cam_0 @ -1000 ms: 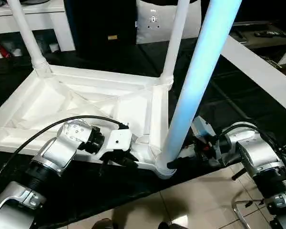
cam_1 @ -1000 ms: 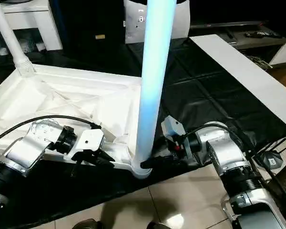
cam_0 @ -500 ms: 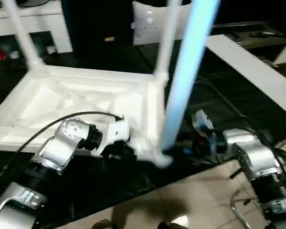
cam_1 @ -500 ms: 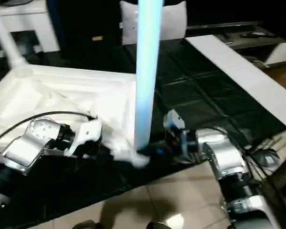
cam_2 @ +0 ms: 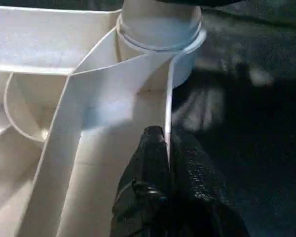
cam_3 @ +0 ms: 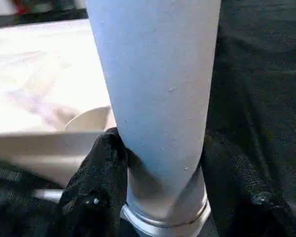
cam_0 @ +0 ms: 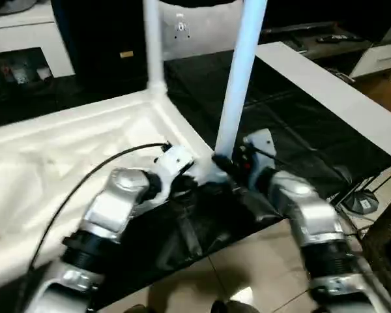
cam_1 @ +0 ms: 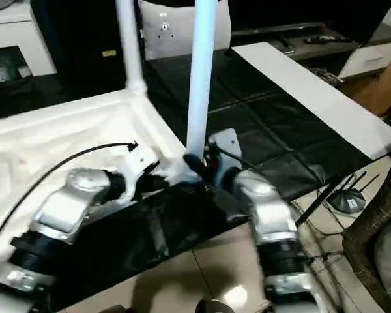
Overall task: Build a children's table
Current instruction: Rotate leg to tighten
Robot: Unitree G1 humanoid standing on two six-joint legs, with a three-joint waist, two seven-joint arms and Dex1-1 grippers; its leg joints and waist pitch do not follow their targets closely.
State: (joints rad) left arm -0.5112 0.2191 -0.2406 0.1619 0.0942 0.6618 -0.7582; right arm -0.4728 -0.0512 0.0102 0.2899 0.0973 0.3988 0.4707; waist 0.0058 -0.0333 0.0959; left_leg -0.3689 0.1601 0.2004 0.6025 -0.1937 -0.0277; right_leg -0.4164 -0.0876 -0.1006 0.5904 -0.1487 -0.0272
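Left eye view, looking down over two silver forearms: the children's table (cam_0: 72, 156) lies upside down on a black sheet (cam_0: 293, 124) spread over a raised worktop, ribbed underside up, taking up the left and middle of the scene. It is all white. One leg (cam_0: 152, 45) stands upright in the far corner socket. A second leg (cam_0: 241, 72), tinted pale blue by the light, stands in the near corner socket, just ahead of the robot and between its two arms. To the right, well apart from the table, a white strip of the worktop shows bare along the far edge of the black sheet. A white cabinet (cam_0: 26, 32) stands at the back left.

The right claw (cam_3: 160, 173) pinches the base of the near leg just above its collar, one black finger on each side. The left claw (cam_2: 160, 163) is pressed together on the thin upright rim wall of the tabletop right beside that same corner socket (cam_2: 160, 29), one finger on each side of the wall.

The step in hand appears to be seating this leg in its socket: the left arm steadies the top while the right arm works the leg. Whether the leg is fully home cannot be told. The next move likely calls for pushing or twisting the leg straight down its own axis while the rim grip holds the top from sliding on the sheet, then letting go and fetching another leg.
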